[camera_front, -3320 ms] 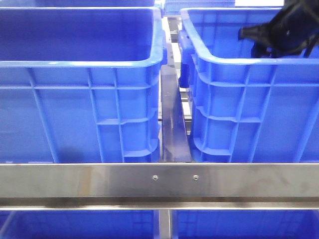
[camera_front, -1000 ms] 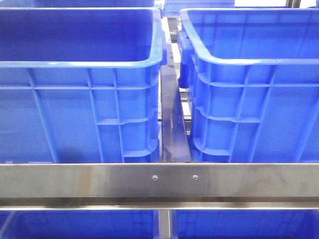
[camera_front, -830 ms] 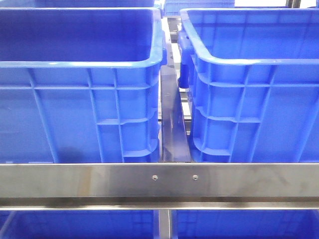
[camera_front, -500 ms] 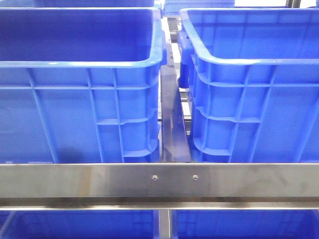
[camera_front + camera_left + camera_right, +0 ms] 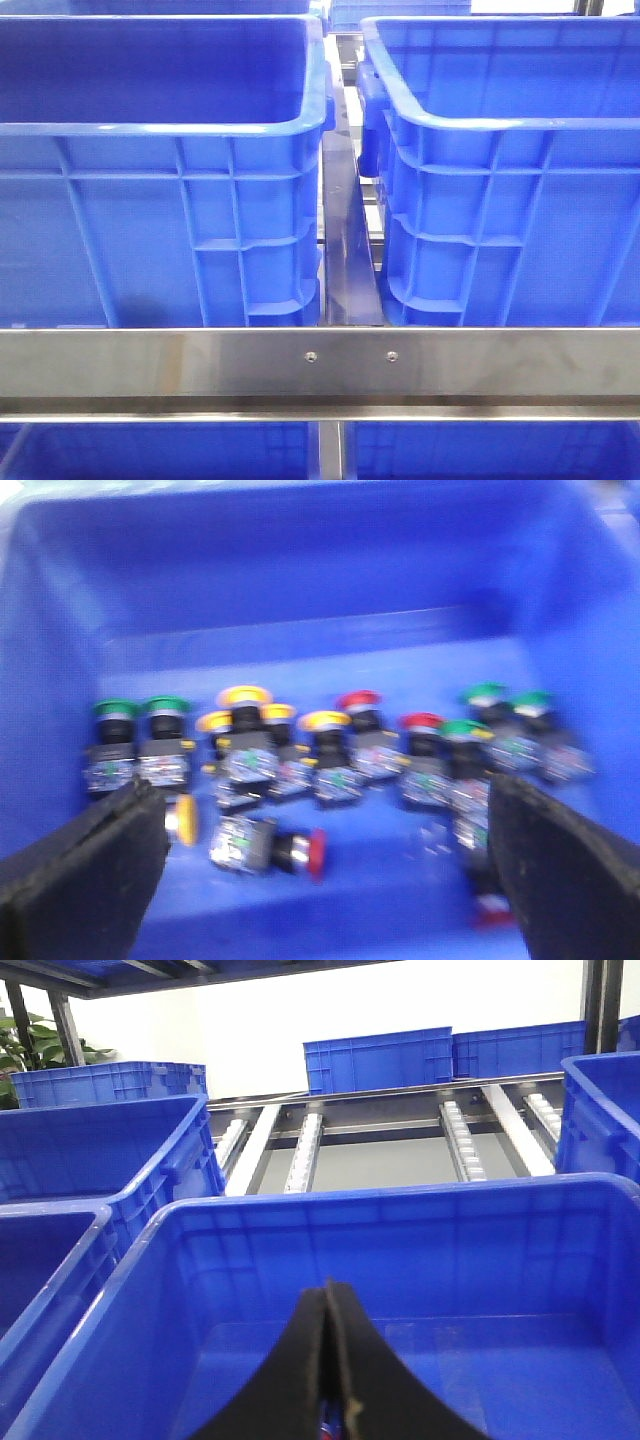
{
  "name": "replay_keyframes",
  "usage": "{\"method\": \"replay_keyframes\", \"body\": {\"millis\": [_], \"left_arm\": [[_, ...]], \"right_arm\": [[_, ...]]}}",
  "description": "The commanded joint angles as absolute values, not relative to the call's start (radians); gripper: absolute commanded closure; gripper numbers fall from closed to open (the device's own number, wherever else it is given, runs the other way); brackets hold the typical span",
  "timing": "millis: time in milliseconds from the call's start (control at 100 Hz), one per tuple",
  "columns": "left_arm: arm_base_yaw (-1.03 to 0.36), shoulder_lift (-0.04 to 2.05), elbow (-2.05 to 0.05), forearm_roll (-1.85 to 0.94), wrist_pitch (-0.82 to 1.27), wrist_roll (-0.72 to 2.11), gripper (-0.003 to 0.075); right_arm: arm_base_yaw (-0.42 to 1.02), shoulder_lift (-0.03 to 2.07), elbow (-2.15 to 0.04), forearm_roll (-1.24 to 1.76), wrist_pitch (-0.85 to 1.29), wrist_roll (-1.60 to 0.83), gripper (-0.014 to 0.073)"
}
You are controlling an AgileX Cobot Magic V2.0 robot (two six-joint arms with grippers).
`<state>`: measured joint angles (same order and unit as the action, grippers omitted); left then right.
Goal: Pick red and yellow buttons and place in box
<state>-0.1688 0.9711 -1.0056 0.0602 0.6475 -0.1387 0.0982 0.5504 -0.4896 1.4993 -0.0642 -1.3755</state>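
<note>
Both of my tools matter to what could go wrong: my left tool (image 5: 320, 880) hangs with its black padded fingers (image 5: 85, 880) spread wide apart over the deep blue plastic crate (image 5: 300, 580) that holds the push buttons, and my right tool (image 5: 328, 1380) is pressed together above a second blue plastic crate (image 5: 400, 1240), with a speck of colour at its tips too small for me to name. The picture from my left wrist is blurred, so my aim is my first worry. Red-capped buttons (image 5: 357, 702) and yellow-capped buttons (image 5: 245, 697) stand in one tight row along the crate floor, touching green-capped buttons (image 5: 487, 693) and each other; dropping onto that row could clamp two at once or catch a green one. A red-capped button lying on its side (image 5: 265, 848) sits nearer my fingers, apart from the row, and I judge it the safer pick, though its round cap may roll or slip as I squeeze.
</note>
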Motion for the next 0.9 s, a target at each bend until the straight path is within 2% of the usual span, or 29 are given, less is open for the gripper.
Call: {"method": "replay_keyframes", "body": {"millis": [0,370,890], "left_arm": [[-0.126,1.082,-1.103,0.066,0.597,-0.154,0.0113],[-0.043,1.5,-1.278,0.06,0.62,-0.154,0.0113],[-0.042,1.692,-1.28,0.053,0.492,-0.151,0.0115]], "right_arm": [[0.094,0.551,-0.518,1.495,-0.061,-1.384,0.0662],[0.094,0.551,-0.518,1.495,-0.061,-1.384,0.0662],[0.094,0.551,-0.518,1.495,-0.061,-1.384,0.0662]]}}
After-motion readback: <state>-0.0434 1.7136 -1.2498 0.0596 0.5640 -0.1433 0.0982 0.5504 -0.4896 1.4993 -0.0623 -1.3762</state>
